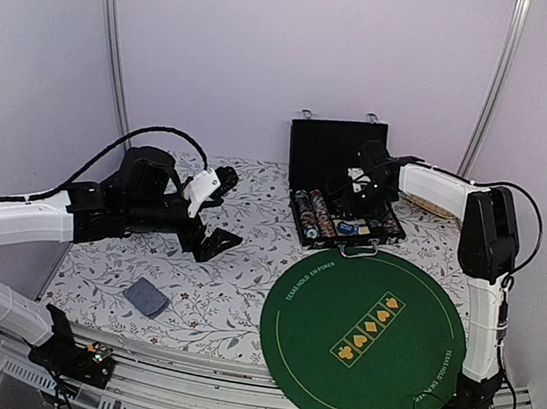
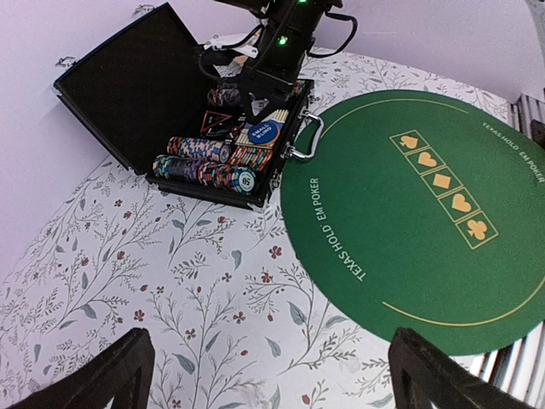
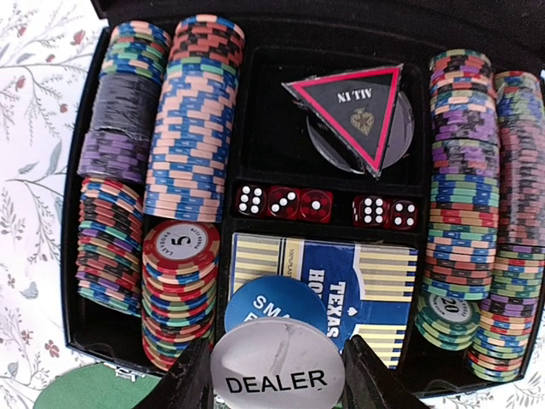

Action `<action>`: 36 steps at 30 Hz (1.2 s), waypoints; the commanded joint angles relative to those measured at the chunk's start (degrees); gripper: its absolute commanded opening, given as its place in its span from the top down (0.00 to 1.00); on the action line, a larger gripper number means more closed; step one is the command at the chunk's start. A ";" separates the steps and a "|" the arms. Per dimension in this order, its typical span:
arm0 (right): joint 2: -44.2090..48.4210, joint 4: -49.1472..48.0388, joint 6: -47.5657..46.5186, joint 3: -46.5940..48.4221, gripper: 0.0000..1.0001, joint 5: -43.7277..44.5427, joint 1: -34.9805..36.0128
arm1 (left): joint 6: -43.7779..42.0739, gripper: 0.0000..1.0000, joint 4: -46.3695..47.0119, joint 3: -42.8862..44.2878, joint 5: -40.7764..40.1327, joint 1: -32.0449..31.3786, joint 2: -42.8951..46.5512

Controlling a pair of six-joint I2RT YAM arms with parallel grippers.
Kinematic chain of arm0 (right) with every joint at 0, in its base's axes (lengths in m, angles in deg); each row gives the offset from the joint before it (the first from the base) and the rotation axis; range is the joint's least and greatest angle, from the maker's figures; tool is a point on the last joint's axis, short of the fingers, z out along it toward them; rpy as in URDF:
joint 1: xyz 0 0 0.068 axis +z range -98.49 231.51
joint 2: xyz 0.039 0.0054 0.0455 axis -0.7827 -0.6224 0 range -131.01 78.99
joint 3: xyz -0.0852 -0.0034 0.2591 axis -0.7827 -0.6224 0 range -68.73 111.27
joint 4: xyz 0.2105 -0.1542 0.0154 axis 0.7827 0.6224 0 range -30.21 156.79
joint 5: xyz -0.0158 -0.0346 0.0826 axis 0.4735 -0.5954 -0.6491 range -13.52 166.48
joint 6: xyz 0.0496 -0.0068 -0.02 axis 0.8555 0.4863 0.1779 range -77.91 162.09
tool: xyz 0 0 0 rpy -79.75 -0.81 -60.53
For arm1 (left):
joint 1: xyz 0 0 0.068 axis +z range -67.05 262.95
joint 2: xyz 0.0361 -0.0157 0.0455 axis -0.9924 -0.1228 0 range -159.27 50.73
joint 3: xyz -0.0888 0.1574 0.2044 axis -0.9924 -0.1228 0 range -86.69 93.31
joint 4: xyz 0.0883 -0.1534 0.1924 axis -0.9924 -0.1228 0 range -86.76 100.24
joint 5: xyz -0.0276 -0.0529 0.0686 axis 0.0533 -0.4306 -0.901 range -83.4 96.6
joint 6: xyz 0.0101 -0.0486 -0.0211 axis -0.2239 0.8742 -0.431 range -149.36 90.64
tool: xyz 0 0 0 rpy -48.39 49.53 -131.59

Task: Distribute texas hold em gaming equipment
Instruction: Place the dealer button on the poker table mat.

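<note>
Okay, so the right gripper (image 3: 277, 345) is down inside the open black hard-shell case (image 1: 330, 157) at the far middle of the table. Its two fingers (image 3: 194, 375) are pinched on either edge of the white round plastic DEALER disc (image 3: 277, 375), so that one's held (whether it's lifted off the pile, can't tell). Just past that disc is a blue round marker disc (image 3: 272, 305) lying on a blue and yellow-striped card box (image 3: 366, 281). Then comes a row of translucent red dice (image 3: 285, 203), and farther in a black triangular ALL IN marker with a pink rim (image 3: 353, 106). Rows of striped poker chips (image 3: 192, 128) fill the slots on both sides of all that. The left gripper (image 2: 271, 336) hangs over the left part of the white floral tablecloth (image 2: 196, 290), fingers spread wide with nothing between them, well apart from the case. A round green felt poker mat (image 1: 312, 371) sits near right, with the case's handle right at its far edge. A small blue-grey flat thing (image 1: 145, 297) lies near left on the cloth.
</note>
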 commanded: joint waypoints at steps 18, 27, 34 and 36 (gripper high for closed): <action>11.56 -0.90 3.91 -23.84 0.64 -8.65 18.89 | -0.62 0.02 0.29 -0.27 -0.97 -0.63 1.43; 7.42 0.90 4.17 -25.60 0.56 -8.28 20.45 | -0.92 0.02 0.25 -0.36 -1.37 -0.67 1.51; 9.21 1.13 3.83 -24.94 0.17 -8.34 20.50 | -1.54 0.02 0.27 -0.57 -1.95 -0.57 1.24; 10.84 2.43 3.17 -22.58 0.12 -7.18 20.26 | -1.59 0.02 0.67 -0.83 -2.21 -0.46 1.25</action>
